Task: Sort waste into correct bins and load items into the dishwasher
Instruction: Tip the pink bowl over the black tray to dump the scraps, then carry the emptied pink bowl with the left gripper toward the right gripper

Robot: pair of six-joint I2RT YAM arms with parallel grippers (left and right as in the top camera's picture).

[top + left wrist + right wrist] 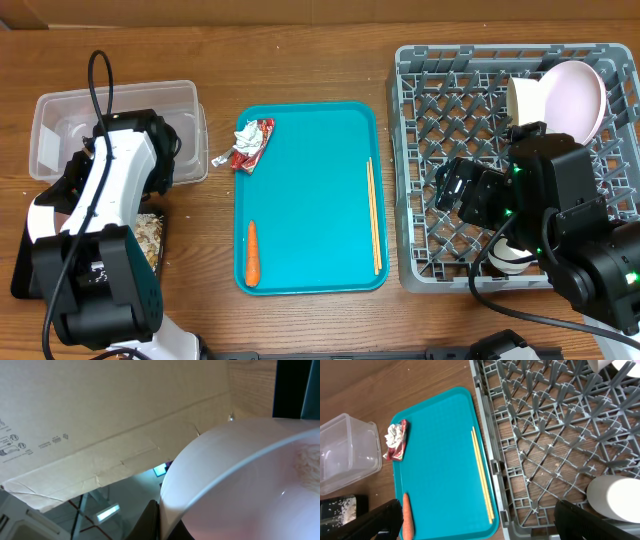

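In the left wrist view my left gripper is shut on the rim of a white-to-pink bowl, which is tipped up and has beige rice scraps stuck inside. The left arm is over the clear tub and the black tray, which holds rice scraps. My right gripper hangs open and empty over the near-left corner of the grey dish rack. On the teal tray lie the chopsticks, the carrot and the red-and-white wrapper.
A pink plate and a small cup stand in the rack's far right part. A white bowl sits in the rack under my right arm. Cardboard fills the background of the left wrist view.
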